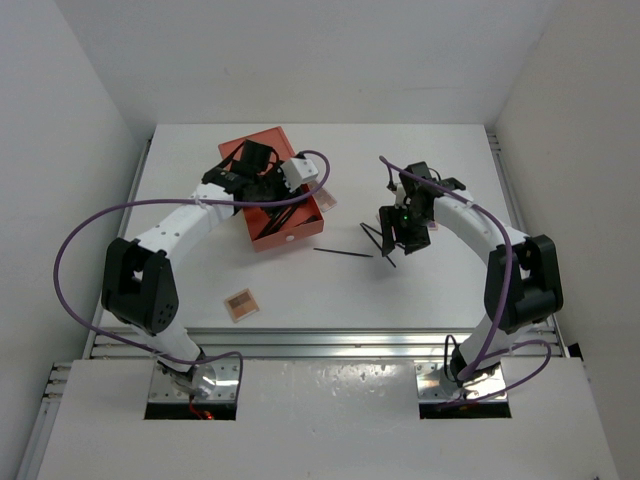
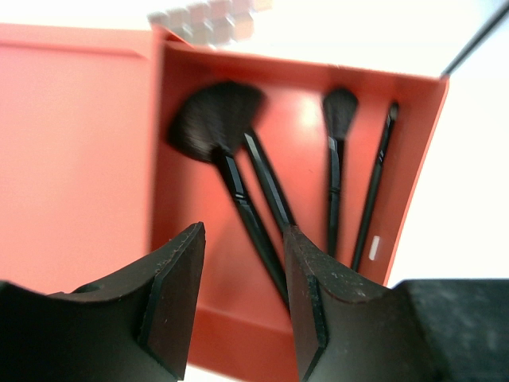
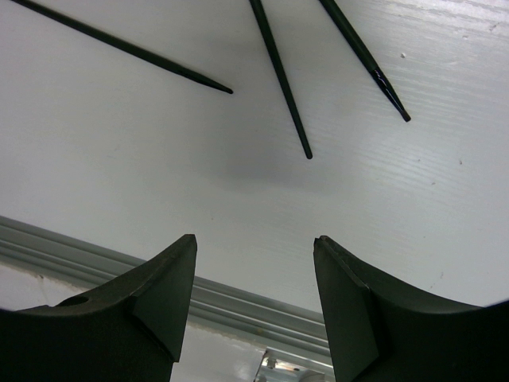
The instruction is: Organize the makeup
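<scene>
The makeup is split between the orange-red box (image 1: 282, 225) and the table. In the left wrist view a fan brush (image 2: 213, 119), a rounder brush (image 2: 339, 111) and two thin black sticks (image 2: 374, 187) lie in the box's open compartment (image 2: 306, 119). My left gripper (image 2: 242, 239) hovers open just above them, holding nothing. It is over the box (image 1: 272, 188) in the top view. Three thin black sticks (image 3: 282, 87) lie on the white table ahead of my right gripper (image 3: 254, 243), which is open and empty. A small orange palette (image 1: 240, 303) lies near the front left.
A pale multi-pan palette (image 2: 211, 20) sits just beyond the box's right wall. One stick (image 1: 345, 253) lies alone between the box and the right arm. A metal rail (image 3: 238, 298) runs along the table's near edge. White walls enclose the table on three sides.
</scene>
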Controlling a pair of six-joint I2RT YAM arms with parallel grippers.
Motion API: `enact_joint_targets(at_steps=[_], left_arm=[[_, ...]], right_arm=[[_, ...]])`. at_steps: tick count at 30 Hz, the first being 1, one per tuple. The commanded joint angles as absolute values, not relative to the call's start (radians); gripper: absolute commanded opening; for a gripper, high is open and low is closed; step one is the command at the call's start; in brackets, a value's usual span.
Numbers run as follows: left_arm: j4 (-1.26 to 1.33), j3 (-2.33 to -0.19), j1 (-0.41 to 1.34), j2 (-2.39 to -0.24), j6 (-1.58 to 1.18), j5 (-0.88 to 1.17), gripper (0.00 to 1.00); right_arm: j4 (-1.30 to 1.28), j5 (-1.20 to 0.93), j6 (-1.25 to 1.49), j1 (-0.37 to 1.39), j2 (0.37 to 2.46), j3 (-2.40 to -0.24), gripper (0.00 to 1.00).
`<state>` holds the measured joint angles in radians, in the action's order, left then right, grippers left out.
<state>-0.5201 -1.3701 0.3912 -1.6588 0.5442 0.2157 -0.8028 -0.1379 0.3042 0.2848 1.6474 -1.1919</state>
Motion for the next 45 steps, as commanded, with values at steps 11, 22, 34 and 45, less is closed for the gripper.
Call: enact_joint_targets(at_steps=[11,22,34,45], left_arm=[[-0.532,-1.571,0.702,-1.681,0.588,0.38,0.74],[-0.571,-1.836,0.721,-2.144,0.453,0.419,0.61],[-0.601,-1.792,0.721,-2.253,0.5,0.393,0.64],[-0.638,-1.72,0.749,-2.284,0.555,0.37,0.47]], right_arm=[[-0.703,-0.215,0.374,0.128,1.589,-1.158,0.71],[-0.793,-0.183,0.367,0.084,1.528,-1.105,0.72],[-0.83,-0.181,0.337,0.084,1.48,-1.074,0.72],[-0.845,-0.166,0.339,0.081,1.474,-1.083,0.72]])
